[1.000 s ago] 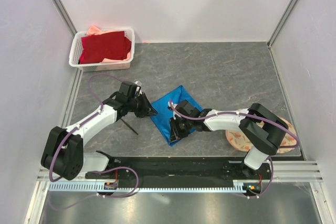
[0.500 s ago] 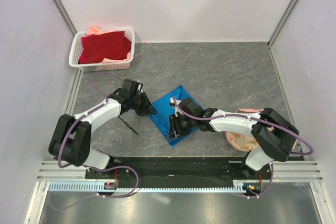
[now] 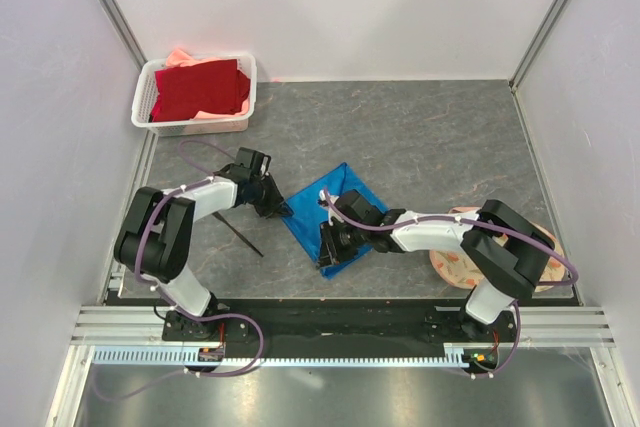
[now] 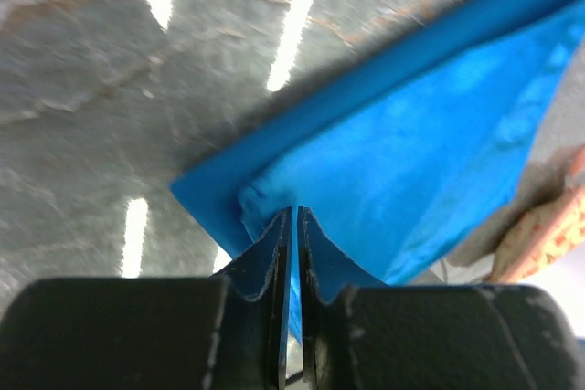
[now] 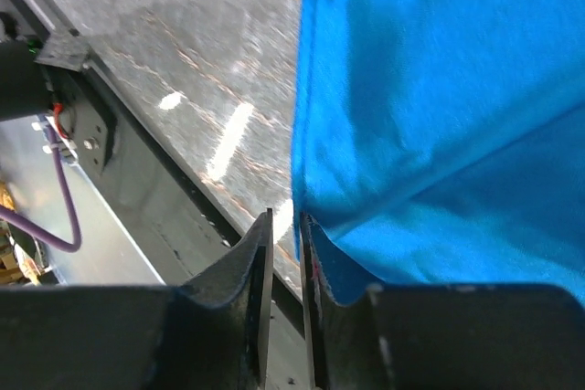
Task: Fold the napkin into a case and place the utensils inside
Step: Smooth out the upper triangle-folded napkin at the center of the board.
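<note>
Arms: we count two, both bent low over the table (image 3: 430, 137) and meeting at one cloth
Napkin (image 3: 322, 205): one blue cloth, lying on the table between the two grippers as a diamond with one corner pointing away from the arm bases; in the right wrist view we see a second layer folded over the first
Left gripper (image 3: 281, 209): at the napkin's left corner; in its wrist view the fingers (image 4: 260, 258) are drawn almost together with only a slit between them, and blue cloth shows in that slit, so we take it to be pinching the corner
Right gripper (image 3: 328, 250): at the napkin's near corner, by the table's front edge; its fingers (image 5: 242, 262) stand a narrow gap apart with the cloth's edge running into the gap; it seems to be nipping that edge, though the view is too close for us to be sure how firmly
Utensils (image 3: 243, 237): we make out one thin black stick lying slantwise on the bare table, left of the napkin and apart from it; whether it is a single piece or more lying together we cannot tell
Basket (image 3: 143, 97): one, white, at the far left corner
Red cloth (image 3: 200, 89): one, in the basket; a pink cloth (image 3: 178, 55) peeks out behind it
Mat (image 3: 455, 267): one round flowered mat, near right, partly under the right arm
</note>
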Motion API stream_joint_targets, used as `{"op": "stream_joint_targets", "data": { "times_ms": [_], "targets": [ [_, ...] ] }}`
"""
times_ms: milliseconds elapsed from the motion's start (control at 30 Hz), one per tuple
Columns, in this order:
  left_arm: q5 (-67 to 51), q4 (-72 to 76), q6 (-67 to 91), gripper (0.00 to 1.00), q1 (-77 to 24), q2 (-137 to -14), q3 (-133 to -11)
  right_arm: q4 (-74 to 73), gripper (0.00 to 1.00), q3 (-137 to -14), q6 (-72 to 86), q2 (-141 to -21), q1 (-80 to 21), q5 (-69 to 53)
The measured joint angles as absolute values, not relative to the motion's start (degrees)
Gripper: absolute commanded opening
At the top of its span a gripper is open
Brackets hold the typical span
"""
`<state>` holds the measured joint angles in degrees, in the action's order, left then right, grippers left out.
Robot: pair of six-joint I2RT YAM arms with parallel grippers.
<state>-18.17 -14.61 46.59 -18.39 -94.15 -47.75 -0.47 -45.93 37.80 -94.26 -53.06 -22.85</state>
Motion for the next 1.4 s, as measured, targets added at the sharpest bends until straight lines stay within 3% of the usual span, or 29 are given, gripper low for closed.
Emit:
{"op": "stream_joint_targets", "data": {
  "times_ms": [500, 800, 1400],
  "targets": [
    [-17.52, -14.22, 45.69, 0.14, -17.96, -93.14, -46.30, -0.43, 0.25, -41.19, 37.41, -92.53, -53.01, -19.20],
    [-18.09, -15.14, 45.01, 0.15, -17.96, -85.62, -46.13, -7.73, 0.36, -44.12, 35.00, -88.55, -52.36, -15.09],
    [-18.52, -13.34, 44.88, 0.15, -17.96, -94.43, -47.31, -6.37, 0.34, -52.36, 33.43, -98.54, -49.21, -16.34]
  ]
}}
